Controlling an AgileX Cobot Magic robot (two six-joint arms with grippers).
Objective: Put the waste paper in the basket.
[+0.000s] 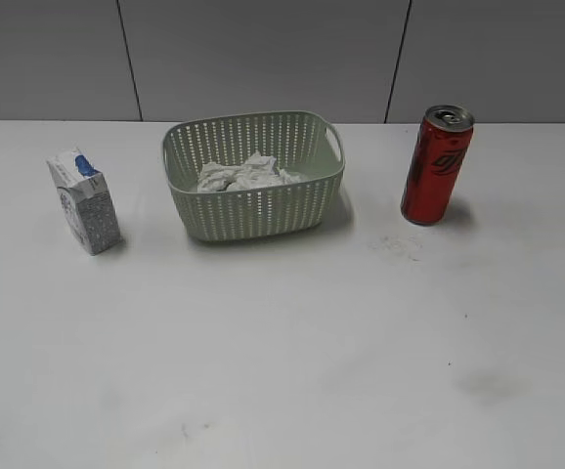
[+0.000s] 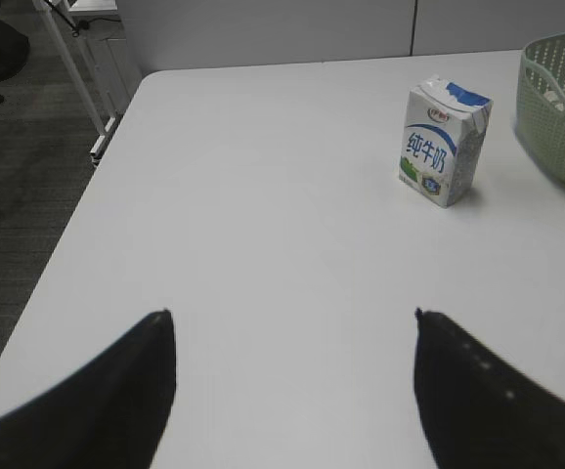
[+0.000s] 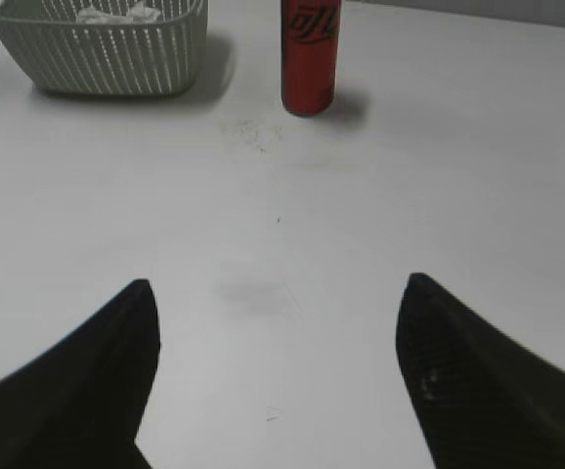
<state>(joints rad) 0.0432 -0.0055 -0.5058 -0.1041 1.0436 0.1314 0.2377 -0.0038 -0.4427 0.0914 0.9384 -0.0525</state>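
The pale green basket (image 1: 253, 210) stands at the back middle of the white table. Crumpled white waste paper (image 1: 245, 175) lies inside it. The basket also shows at the right edge of the left wrist view (image 2: 556, 107) and at the top left of the right wrist view (image 3: 97, 54), where the waste paper (image 3: 116, 13) peeks over the rim. My left gripper (image 2: 292, 318) is open and empty over bare table, far from the basket. My right gripper (image 3: 275, 283) is open and empty over bare table in front of the red drink can. Neither gripper shows in the exterior view.
A white-and-blue milk carton (image 1: 84, 200) stands left of the basket, also in the left wrist view (image 2: 443, 143). A red drink can (image 1: 437, 164) stands right of it, also in the right wrist view (image 3: 309, 54). The table's left edge (image 2: 77, 225) drops to the floor.
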